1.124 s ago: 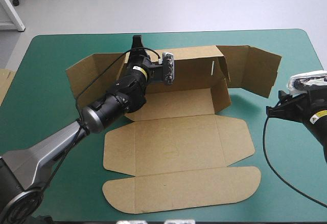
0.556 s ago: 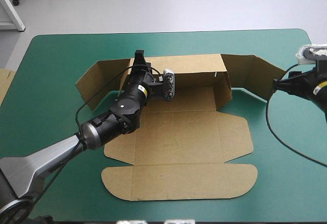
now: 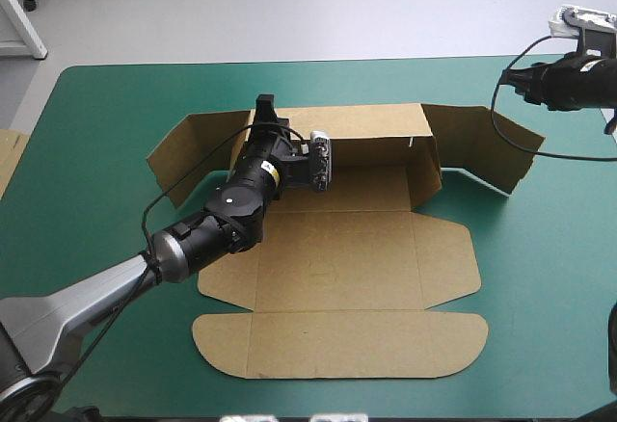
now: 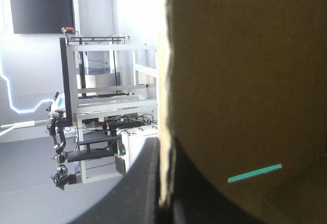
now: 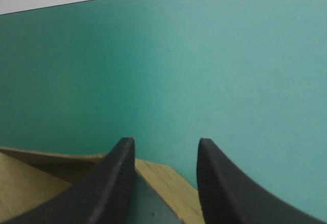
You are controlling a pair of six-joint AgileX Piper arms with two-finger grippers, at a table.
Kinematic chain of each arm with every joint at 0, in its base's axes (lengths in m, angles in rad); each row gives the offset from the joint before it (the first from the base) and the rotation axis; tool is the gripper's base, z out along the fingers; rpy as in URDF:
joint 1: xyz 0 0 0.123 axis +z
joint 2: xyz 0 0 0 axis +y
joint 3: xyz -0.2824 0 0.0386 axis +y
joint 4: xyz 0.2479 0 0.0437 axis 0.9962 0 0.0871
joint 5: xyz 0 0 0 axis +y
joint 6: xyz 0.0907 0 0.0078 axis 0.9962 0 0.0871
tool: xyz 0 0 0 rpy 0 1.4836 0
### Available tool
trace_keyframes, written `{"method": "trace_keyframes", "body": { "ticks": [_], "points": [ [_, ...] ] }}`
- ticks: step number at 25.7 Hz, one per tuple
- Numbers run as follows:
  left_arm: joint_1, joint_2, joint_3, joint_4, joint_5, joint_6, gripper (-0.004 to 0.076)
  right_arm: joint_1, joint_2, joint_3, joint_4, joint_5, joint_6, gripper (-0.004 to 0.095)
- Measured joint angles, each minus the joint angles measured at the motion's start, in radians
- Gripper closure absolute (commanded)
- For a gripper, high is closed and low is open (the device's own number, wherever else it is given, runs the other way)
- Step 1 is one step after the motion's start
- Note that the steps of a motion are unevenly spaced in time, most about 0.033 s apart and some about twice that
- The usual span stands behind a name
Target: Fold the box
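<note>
You had the left gripper (image 4: 164, 152) pinched on the rear wall of the box (image 3: 337, 277), which lay unfolded. The right gripper (image 5: 164, 147) hung open just beyond the box's right flap. Holding that wall upright probably mattered most.

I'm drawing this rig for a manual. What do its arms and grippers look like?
The left arm has a grey lower link, then a black wrist section with a yellow band. The right arm shows black. The right gripper has two black, straight, tapered fingers with plain inner faces.
</note>
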State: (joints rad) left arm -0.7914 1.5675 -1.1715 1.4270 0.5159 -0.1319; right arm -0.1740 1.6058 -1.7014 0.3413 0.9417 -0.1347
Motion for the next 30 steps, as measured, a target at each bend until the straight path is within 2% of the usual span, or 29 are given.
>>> {"method": "trace_keyframes", "body": {
  "ticks": [5,14,21,25,30],
  "points": [
    [0.0,0.0,0.0,0.001,-0.025,-0.006,0.0734,-0.024,0.139,-0.1,0.143,0.057,-0.088,0.0547],
    [0.0,0.0,0.0,0.009,-0.028,-0.01,0.0734,-0.024,0.282,-0.165,0.193,0.12,-0.14,0.0756],
    [0.0,0.001,0.0,0.011,-0.024,-0.01,0.0734,-0.024,0.331,-0.165,0.29,0.266,-0.236,0.0761],
    [0.0,0.014,0.0,0.015,-0.016,-0.011,0.0734,-0.023,0.308,-0.124,0.314,0.279,-0.267,0.0762],
    [0.0,0.02,0.0,0.015,-0.012,-0.011,0.0734,-0.015,0.209,0.088,0.422,0.279,-0.42,0.0762]
  ]
}}
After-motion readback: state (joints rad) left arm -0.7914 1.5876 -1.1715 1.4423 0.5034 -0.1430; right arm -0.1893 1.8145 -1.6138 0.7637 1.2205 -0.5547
